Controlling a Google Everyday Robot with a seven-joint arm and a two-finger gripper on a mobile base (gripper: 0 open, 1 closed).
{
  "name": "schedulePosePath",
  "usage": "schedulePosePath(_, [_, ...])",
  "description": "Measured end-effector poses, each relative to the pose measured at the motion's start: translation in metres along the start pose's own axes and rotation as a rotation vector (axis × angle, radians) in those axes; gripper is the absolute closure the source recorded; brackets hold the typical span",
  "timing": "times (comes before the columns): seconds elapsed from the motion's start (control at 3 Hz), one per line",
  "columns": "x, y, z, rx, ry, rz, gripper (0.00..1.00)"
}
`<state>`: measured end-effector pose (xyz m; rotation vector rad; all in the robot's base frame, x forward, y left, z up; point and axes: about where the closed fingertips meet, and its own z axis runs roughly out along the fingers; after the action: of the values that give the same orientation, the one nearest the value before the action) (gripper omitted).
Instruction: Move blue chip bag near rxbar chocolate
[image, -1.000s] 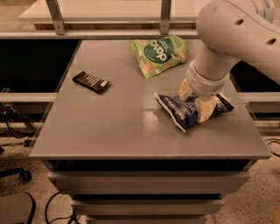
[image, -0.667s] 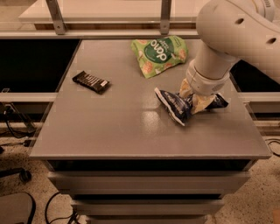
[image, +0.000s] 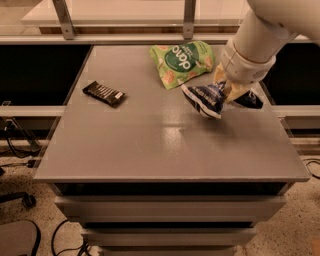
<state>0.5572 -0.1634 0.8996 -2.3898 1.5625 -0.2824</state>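
My gripper (image: 227, 90) is at the right side of the grey table (image: 150, 145), shut on the blue chip bag (image: 207, 98). The bag is dark navy with white edges and hangs crumpled from the fingers, lifted a little above the tabletop. The rxbar chocolate (image: 104, 93), a small flat black bar with white lettering, lies on the left part of the table, far from the bag. The white arm comes down from the upper right and hides the bag's middle.
A light-green snack bag (image: 181, 62) lies at the back of the table, just left of and behind the gripper. A rail with metal posts (image: 188, 17) runs behind the table. Cables and a chair base (image: 20, 200) are on the floor at left.
The gripper has closed on the blue chip bag and raised it off the tabletop; the bag has crumpled and shifted slightly up and back. The bar and green bag have not moved.
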Motion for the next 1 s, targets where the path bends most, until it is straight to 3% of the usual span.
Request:
schedulePosePath(0.33, [-0.001,-0.016,-0.037,0.088,-0.015,0.015,1.0])
schedulePosePath(0.67, [-0.001,-0.016,-0.037,0.088,-0.015,0.015,1.0])
schedulePosePath(1.0, [-0.04,-0.038,-0.04,0.078,-0.02,-0.148,1.0])
